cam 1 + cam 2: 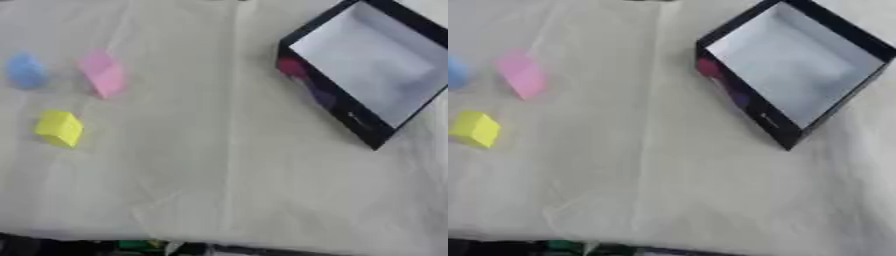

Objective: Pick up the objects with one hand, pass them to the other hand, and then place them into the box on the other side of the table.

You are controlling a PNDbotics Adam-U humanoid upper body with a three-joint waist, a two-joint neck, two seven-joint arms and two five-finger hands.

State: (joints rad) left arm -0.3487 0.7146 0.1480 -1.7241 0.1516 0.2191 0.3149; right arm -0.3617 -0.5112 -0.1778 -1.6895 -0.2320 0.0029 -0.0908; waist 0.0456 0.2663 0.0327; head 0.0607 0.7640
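Three small objects lie on the left of the white-covered table: a blue rounded piece (pixel 26 70) at the far left, a pink block (pixel 103 73) beside it, and a yellow block (pixel 59 128) nearer the front. A black-walled box (pixel 331 97) with a pale grey inside stands at the right rear, turned at an angle; nothing shows inside it. Neither of my hands appears in either view.
The white cloth (pixel 227 165) covering the table is creased, with a long fold running front to back through the middle. The table's front edge (pixel 219 240) runs along the bottom, with dark clutter below it.
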